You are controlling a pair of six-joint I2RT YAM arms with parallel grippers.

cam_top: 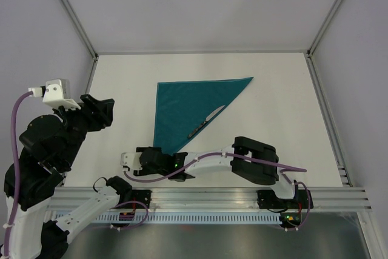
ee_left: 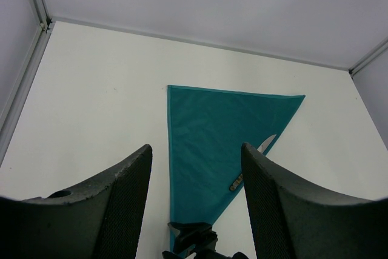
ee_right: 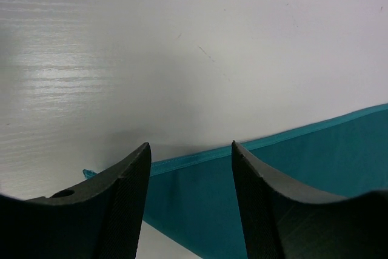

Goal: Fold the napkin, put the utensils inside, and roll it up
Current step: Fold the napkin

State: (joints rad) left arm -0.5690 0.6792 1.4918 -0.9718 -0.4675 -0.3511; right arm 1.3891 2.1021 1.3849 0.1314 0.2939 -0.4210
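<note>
From above, the knife lies on the triangle-folded napkin by its right slanted edge, the left gripper spread well left of it, while only the right wrist view shows the right gripper spread, straddling the napkin's hem.

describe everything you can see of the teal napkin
The napkin is a thin teal cloth with a slight sheen and a stitched hem, folded into a triangle and lying flat on the white table. One straight edge runs along the far side, another down the left, and the long diagonal edge faces right. A utensil, silvery blade and dark handle, lies on it along that diagonal. The right gripper, fingers open, is at its near corner; contact cannot be told.
</note>
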